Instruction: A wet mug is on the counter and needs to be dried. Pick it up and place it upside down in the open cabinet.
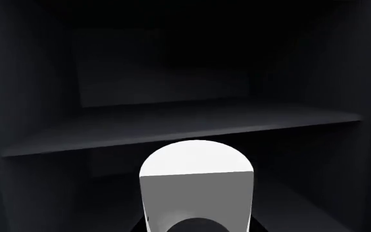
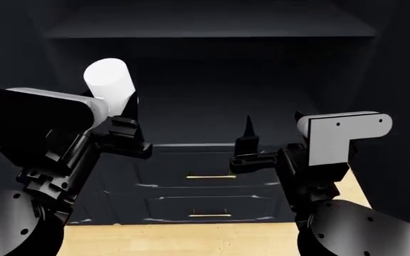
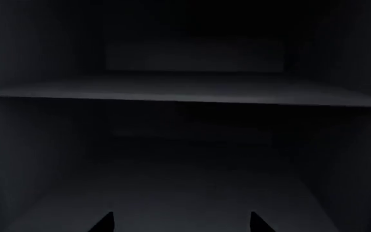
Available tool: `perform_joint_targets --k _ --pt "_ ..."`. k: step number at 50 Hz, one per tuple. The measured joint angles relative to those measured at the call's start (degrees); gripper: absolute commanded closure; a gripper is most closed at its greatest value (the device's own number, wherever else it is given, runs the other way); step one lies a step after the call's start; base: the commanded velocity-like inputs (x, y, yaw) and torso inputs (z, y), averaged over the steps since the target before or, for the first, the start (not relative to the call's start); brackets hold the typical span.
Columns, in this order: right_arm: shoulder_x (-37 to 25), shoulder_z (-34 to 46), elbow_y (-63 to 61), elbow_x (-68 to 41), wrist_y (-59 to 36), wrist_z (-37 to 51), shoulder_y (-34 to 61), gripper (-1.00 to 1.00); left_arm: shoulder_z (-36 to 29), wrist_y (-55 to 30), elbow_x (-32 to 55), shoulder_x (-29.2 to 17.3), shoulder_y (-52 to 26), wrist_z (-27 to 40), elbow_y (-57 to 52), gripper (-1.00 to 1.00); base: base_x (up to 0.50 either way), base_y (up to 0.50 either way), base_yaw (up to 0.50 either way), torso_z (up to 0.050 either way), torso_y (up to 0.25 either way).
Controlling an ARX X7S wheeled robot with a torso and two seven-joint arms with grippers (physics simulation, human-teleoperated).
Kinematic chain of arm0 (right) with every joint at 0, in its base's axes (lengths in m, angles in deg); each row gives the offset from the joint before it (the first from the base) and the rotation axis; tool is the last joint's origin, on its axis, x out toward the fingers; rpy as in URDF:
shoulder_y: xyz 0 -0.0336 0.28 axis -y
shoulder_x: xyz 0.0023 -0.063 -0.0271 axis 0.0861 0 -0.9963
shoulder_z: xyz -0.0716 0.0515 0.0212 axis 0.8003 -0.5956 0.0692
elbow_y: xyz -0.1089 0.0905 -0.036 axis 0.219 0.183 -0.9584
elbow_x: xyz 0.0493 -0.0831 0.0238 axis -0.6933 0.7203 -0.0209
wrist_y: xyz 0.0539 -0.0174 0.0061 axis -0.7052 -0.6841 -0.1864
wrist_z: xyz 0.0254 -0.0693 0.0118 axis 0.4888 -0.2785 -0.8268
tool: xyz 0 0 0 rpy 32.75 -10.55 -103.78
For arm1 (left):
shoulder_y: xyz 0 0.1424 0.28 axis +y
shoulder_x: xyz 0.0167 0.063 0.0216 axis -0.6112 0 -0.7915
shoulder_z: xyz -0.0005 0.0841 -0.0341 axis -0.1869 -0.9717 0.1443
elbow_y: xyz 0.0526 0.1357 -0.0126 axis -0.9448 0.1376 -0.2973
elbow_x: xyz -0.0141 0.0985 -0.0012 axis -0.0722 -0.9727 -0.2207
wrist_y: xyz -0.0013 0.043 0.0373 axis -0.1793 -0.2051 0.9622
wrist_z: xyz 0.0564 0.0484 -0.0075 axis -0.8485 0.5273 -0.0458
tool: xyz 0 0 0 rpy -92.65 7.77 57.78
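Left gripper (image 2: 123, 114) clamps the mug (image 2: 107, 80), raised base-outward before the open cabinet (image 2: 212, 26), apparently so it can be set down inverted on a shelf; right gripper (image 2: 251, 140) hangs spread, empty.

Two arms of black, angular linkage segments. Each carries a white slab-like wrist housing (image 2: 337, 140) with small dark screw dots. Rounded grey shoulder shells (image 2: 365, 229) with dark rivets. Right gripper (image 2: 249, 140): thin black pointed fingers, possibly two; detail lost against the dark background.
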Motion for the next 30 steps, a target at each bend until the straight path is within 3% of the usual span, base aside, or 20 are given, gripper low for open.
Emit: perform_joint_targets --k 12,30 --pt "-0.2 -0.1 -0.4 0.2 0.5 -0.4 -0.3 -1.00 0.2 0.6 0.2 -0.2 0.5 0.1 -0.3 1.00 0.48 -0.16 0.00 0.000 0.001" --pt "0.0 0.2 -0.8 2.2 1.1 0.3 -0.9 -1.00 1.2 0.8 1.9 -1.1 0.1 1.6 -1.4 1.00 0.01 0.00 0.00 0.001 0.001"
